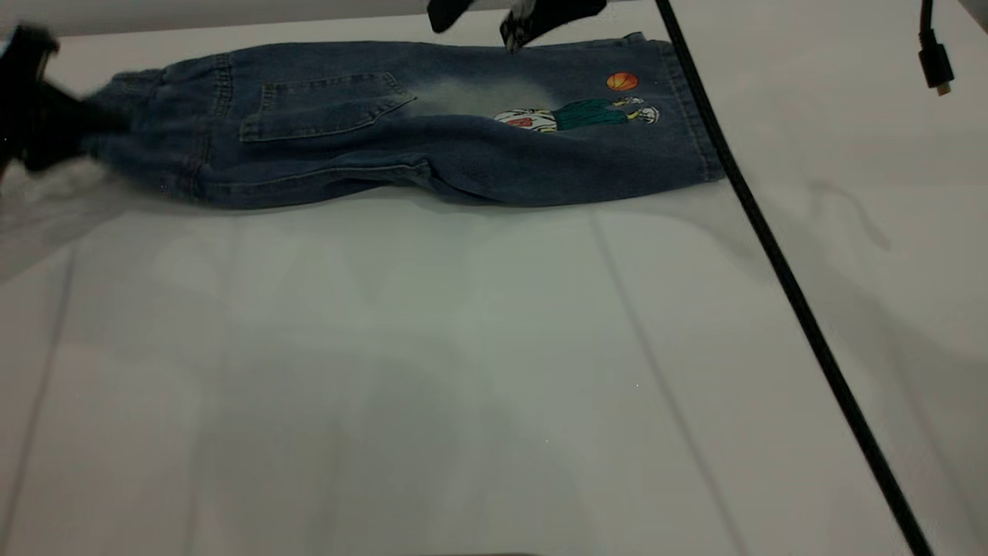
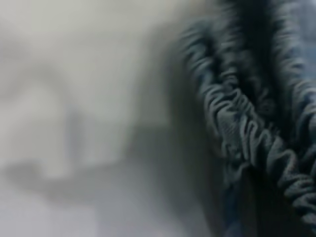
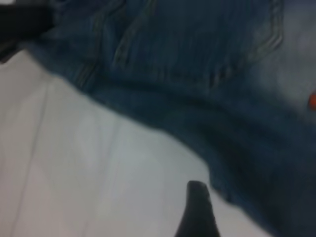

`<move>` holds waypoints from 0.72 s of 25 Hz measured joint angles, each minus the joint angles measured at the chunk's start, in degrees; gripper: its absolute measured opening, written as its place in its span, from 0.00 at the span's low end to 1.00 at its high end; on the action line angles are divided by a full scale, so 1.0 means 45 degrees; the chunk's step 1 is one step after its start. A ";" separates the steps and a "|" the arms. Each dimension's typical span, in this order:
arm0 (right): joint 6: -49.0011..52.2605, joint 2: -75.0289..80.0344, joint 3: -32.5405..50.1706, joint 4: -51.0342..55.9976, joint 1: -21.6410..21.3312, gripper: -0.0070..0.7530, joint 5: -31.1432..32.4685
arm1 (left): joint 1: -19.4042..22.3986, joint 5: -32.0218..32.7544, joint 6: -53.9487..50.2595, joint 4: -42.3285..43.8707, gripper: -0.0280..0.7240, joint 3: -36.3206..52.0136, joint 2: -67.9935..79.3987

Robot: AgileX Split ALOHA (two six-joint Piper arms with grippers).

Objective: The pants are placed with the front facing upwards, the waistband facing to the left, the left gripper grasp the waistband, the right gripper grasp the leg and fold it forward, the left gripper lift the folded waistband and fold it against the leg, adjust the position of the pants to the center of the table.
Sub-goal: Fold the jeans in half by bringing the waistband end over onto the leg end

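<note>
The blue denim pants (image 1: 401, 123) lie folded lengthwise along the far side of the white table (image 1: 463, 371), back pocket (image 1: 324, 104) up and leg hems at the right. The gathered waistband (image 1: 127, 85) points left, and it shows at the right side of the left wrist view as ruched elastic (image 2: 247, 128). My left gripper (image 1: 46, 116) is at the table's left edge, shut on the waistband. My right gripper (image 1: 475, 35) hangs open above the far edge of the pants, near the knee. One of its fingers (image 3: 197, 210) shows over bare table beside the denim (image 3: 207, 84).
A black cable (image 1: 772, 255) runs diagonally across the right side of the table, passing the leg hems. A dangling connector (image 1: 934, 66) hangs at the far right. A cartoon print with an orange ball (image 1: 621, 81) marks the leg.
</note>
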 joint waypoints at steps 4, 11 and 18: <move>0.0083 0.1069 -0.1189 0.0040 0.0000 0.62 -0.0218 | -0.0908 -0.0099 0.0129 0.0815 0.17 0.0000 -0.1697; 0.0921 0.3086 -0.3958 0.0066 0.0063 0.62 0.0090 | -0.2167 -0.0157 0.0157 0.2047 0.17 0.0082 -0.3761; 0.1428 0.4479 -0.5545 0.0089 0.1180 0.62 0.0187 | -0.2764 -0.0009 0.0102 0.2350 0.17 0.0113 -0.4914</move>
